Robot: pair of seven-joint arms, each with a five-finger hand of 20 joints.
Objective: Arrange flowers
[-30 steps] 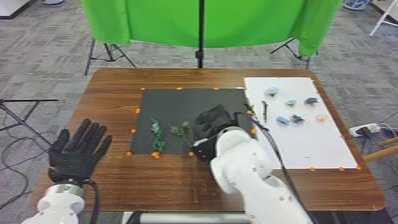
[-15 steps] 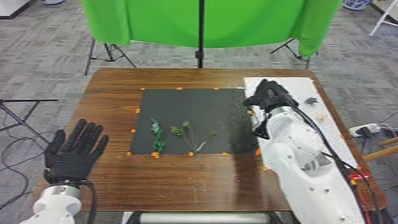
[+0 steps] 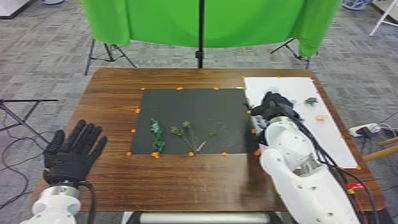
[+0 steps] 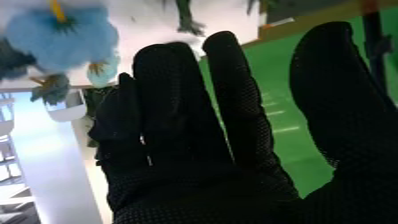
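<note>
Plainly, the right hand (image 3: 276, 106) lies over the left part of the white sheet (image 3: 330, 147), its fingers nearly straight, thumb well apart and nothing in its hold, with the blue flower (image 4: 67, 42) beside the fingers on the side away from the thumb. To its left on the black mat (image 3: 191, 100), the budded stems (image 3: 187, 125) fan out with their heads away from the robot, and the leafy green stem (image 3: 158, 135) runs lengthwise, its long axis pointing away from the robot.
</note>
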